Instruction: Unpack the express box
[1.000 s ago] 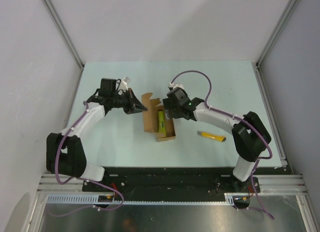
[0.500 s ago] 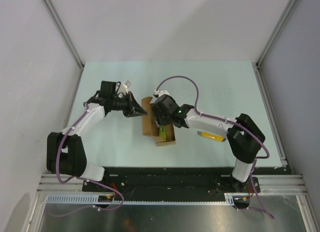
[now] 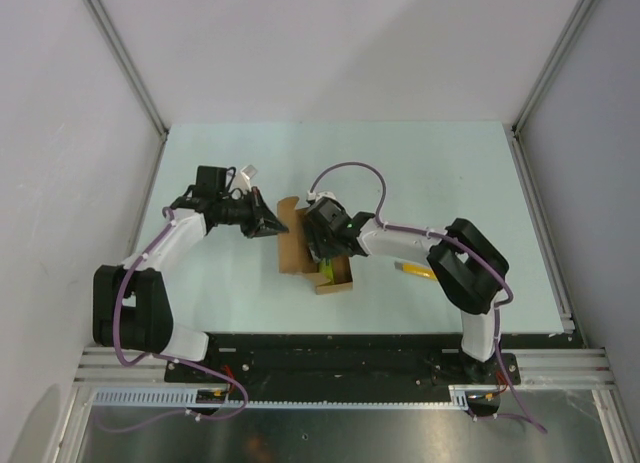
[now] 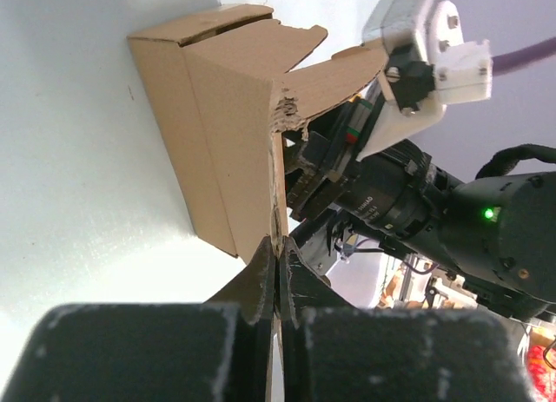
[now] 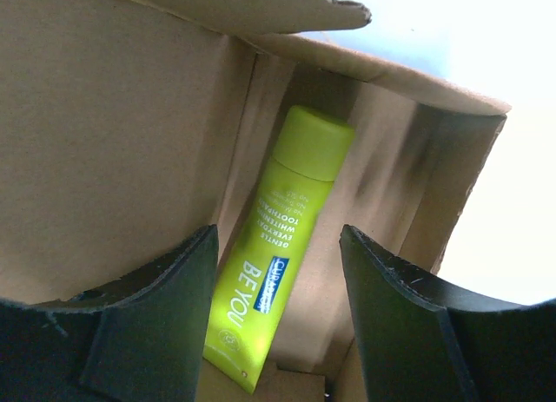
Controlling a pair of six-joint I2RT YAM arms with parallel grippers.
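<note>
While the left gripper (image 4: 278, 256) pinches the lid flap of the small brown cardboard express box (image 4: 228, 133) on the pale green table (image 3: 420, 163), the right gripper (image 5: 278, 246) hangs, fingers spread, over the yellow-green plastic tube (image 5: 300, 172) inside

The 2 arms are bending inward, the left gripper (image 4: 278, 265) clamping its fingers tight, the right gripper (image 5: 276, 241) pointing down with fingers spread.

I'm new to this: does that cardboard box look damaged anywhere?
Yes: the express box has a ragged, torn flap edge near where the left gripper pinches it. The yellow-green tube inside looks intact.
</note>
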